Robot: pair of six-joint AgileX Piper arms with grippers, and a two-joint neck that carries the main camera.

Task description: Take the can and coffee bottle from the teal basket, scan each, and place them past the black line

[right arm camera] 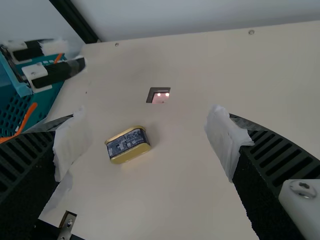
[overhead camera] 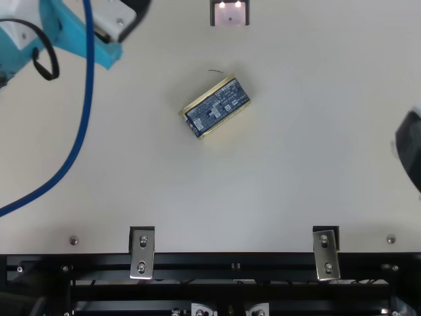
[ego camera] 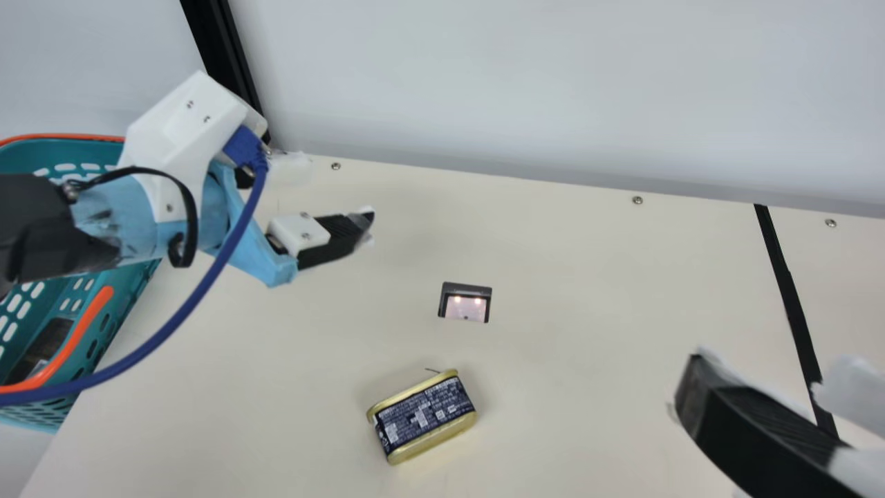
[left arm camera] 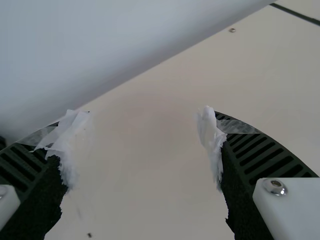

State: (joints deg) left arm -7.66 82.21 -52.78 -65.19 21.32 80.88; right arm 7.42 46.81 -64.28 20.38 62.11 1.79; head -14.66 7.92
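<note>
The left hand (ego camera: 333, 190) is spread, its ribbed fingers wide apart with white wrapping torn at the tips; it hangs to the left of the can (ego camera: 425, 419) and farther toward the back wall. The right hand (ego camera: 767, 377) is spread too, well to the can's right, with nothing in its grip. The can lies on its side on the surface (ego camera: 574, 297), touching neither hand, its dark blue label up between two gold rims. Pale print in small blocks covers that label. Behind the can, toward the wall, sits the scanner (ego camera: 466, 304), two lights glowing in it. Left of the can stands the teal basket (ego camera: 41, 153) with orange handles and a dark item (ego camera: 47, 340) inside, too unclear to name. Far right of the can runs the black line (ego camera: 788, 297).
</note>
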